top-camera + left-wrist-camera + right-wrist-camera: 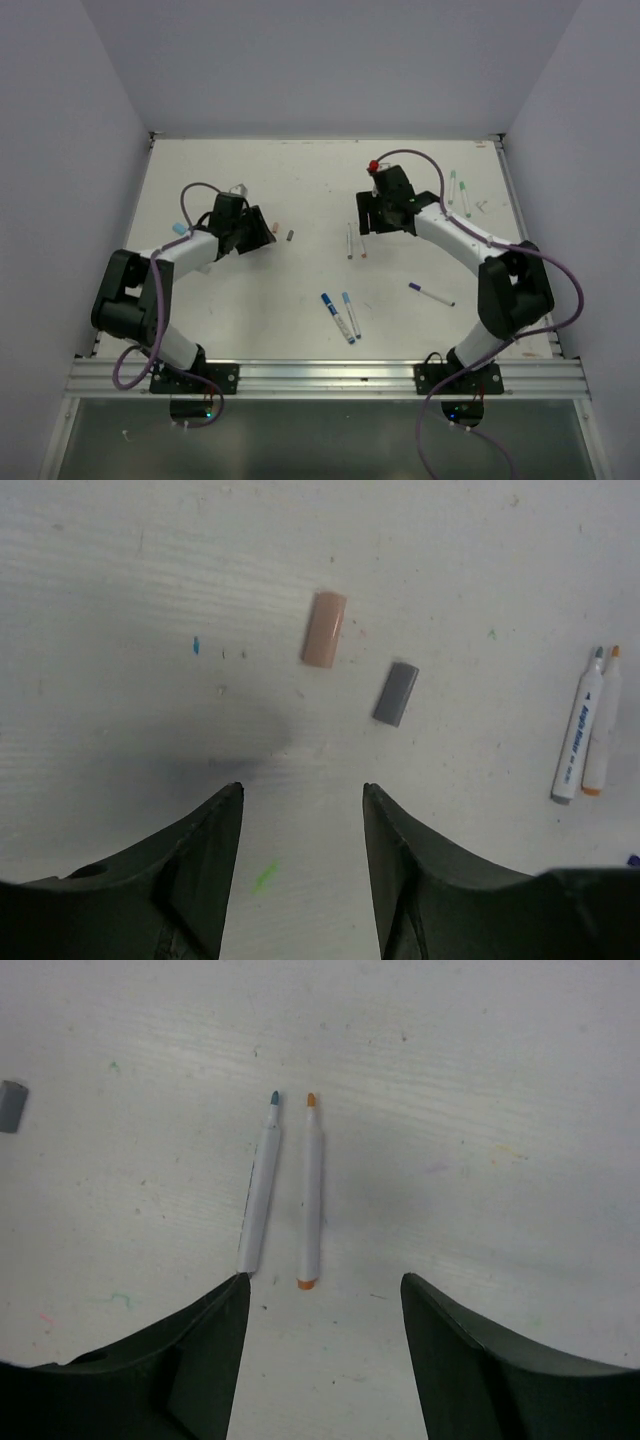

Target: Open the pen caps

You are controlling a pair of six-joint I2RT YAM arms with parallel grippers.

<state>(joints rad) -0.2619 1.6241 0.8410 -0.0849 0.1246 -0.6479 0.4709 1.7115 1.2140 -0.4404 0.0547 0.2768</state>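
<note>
Two loose pen caps lie on the white table just ahead of my left gripper [303, 790]: a tan-orange cap [324, 629] and a grey cap [396, 693]. The left jaws stand open with nothing between them. In the top view this gripper [264, 229] sits beside the same orange cap [275, 228] and grey cap [290, 236]. My right gripper [325, 1280] is open and empty too. Just past its tips lie two uncapped pens side by side, a teal-tipped pen [259, 1185] and an orange-tipped pen [311, 1190]. From above, the right gripper [366, 216] is next to that pair [350, 240].
Two blue-capped pens [340, 317] lie near the table's middle front. A purple-capped pen [430, 294] lies by the right arm. Two green-capped pens [458, 192] rest at the back right. White walls enclose the table on three sides.
</note>
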